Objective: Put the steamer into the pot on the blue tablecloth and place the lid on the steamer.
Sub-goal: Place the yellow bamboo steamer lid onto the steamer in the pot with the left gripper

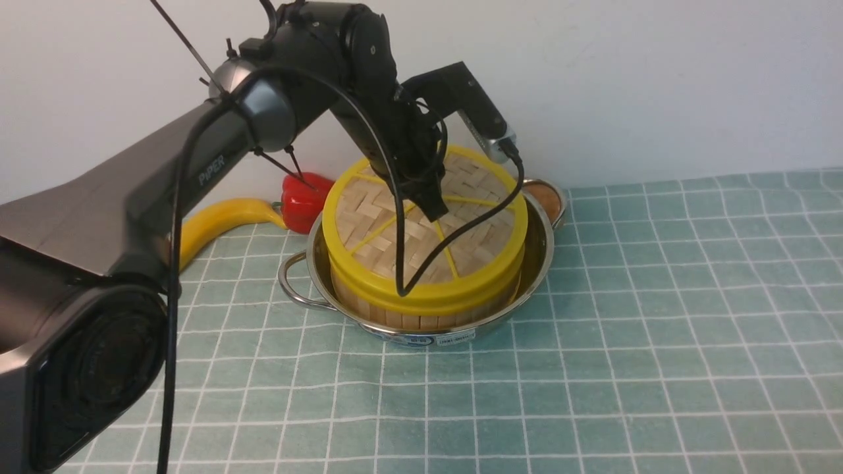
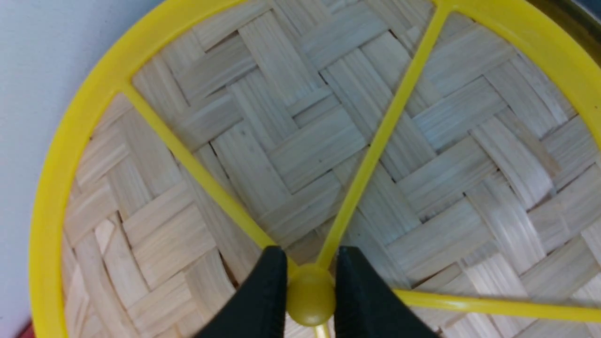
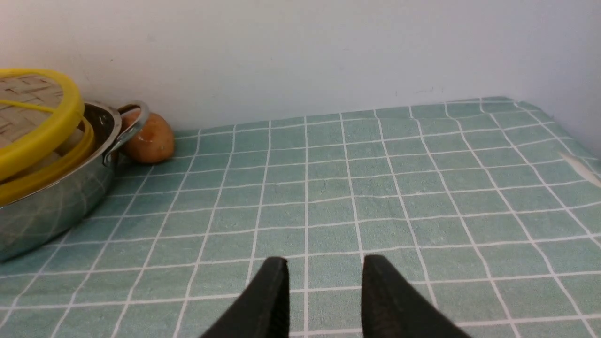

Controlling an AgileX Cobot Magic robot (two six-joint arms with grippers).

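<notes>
— On the cloth (image 1: 658,316), what sits where?
— Pot (image 1: 533,263) rests on it, steamer (image 1: 421,316) stands inside the pot, and the lid (image 1: 369,224) lies on the steamer, tipped up a little on the far side.
— And the left claw (image 2: 311,293)?
— Clenched on the yellow knob (image 2: 311,300) at the lid's centre, one finger (image 2: 263,295) on each side, touching it.
— The right claw (image 3: 324,291)?
— Released, jaws apart with nothing between them, high over bare cloth, well apart from the pot.
— Anything else nearby?
— A banana (image 1: 224,220) and red pepper (image 1: 304,201) behind the pot on the left; a brown potato (image 3: 148,138) just beside the far handle (image 3: 127,129).
</notes>
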